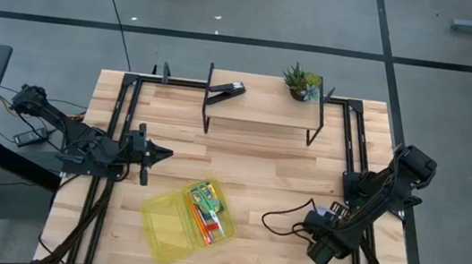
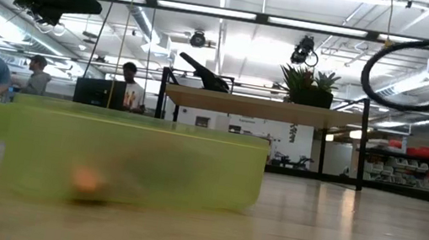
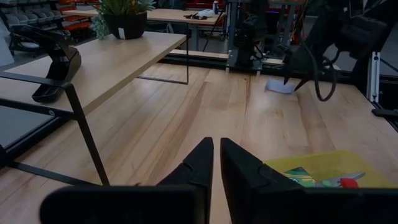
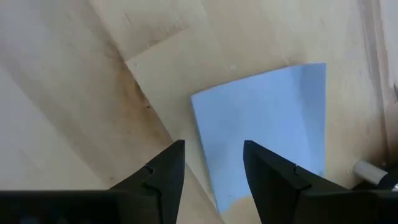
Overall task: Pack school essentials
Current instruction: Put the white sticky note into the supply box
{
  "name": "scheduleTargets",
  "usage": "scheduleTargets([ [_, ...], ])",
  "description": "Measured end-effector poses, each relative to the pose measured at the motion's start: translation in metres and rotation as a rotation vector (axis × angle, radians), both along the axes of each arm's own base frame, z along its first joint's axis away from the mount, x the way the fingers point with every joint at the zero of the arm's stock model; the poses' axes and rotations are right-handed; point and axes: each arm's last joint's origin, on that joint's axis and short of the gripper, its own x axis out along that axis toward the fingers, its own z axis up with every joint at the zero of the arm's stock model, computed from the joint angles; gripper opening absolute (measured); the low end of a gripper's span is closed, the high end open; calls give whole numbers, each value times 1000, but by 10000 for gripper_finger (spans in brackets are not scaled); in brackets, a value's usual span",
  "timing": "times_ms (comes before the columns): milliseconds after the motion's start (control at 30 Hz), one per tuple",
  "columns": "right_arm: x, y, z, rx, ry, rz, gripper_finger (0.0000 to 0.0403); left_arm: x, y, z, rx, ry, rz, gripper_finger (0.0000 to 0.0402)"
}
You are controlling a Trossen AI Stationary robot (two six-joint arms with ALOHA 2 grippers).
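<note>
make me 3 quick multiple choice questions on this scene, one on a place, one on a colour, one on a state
1. Where does the plant stand?
A. in the yellow case
B. on the raised shelf at the table's far edge
C. under the right gripper

2. What colour is the notepad below the right gripper?
A. pale blue
B. red
C. black

3. How is the yellow case?
A. shut
B. upside down
C. lying open with stationery in one half

Answers:
1. B, the high view shows the plant on the shelf near its right end.
2. A, the right wrist view shows a pale blue sheet between the open fingers.
3. C, the high view shows both halves spread flat, with stationery in the right one.
</note>
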Motion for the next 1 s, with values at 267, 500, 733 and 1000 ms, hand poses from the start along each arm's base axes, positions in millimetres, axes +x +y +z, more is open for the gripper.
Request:
scheduleTargets([
  [267,-1,-1,2,-16,-22,29,170,0,0,0,-1,0,0,31],
  [500,0,-1,2,-43,-53,54,170,0,0,0,-1,0,0,40],
  [733,2,1,-2,-46,-87,68,170,0,0,0,-1,0,0,33],
  [1000,-2,-4,-13,-43,-108,52,169,0,0,0,-1,0,0,35],
])
